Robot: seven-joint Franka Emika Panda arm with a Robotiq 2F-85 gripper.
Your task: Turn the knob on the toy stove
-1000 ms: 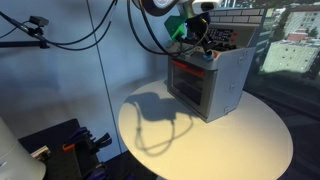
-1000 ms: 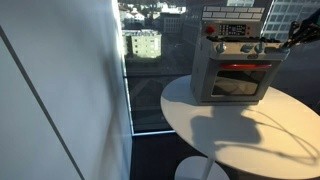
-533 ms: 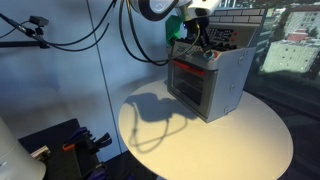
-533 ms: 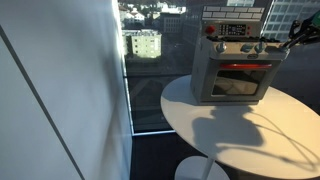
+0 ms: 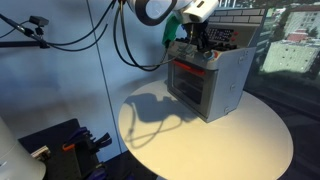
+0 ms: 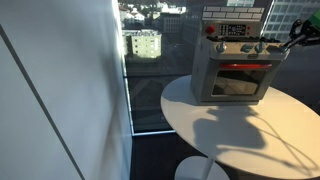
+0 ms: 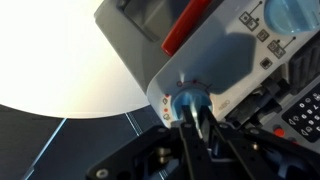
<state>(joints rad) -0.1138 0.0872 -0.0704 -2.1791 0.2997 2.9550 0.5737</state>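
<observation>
Round white table [image 6: 250, 130] beside a window [image 6: 150, 45], city buildings outside.

**Stove by the table's edge, gripper at its end knob**

We find the toy stove [image 5: 208, 82] standing on the round table [image 5: 190, 140], close to one edge of the tabletop. The wide bare stretch of the top lies before its door. The gripper [image 7: 194, 128] sits above the tabletop at the stove's upper front corner, right against the end knob [image 7: 187, 101] of the row. Another knob [image 7: 288, 14] lies further along the panel.
</observation>
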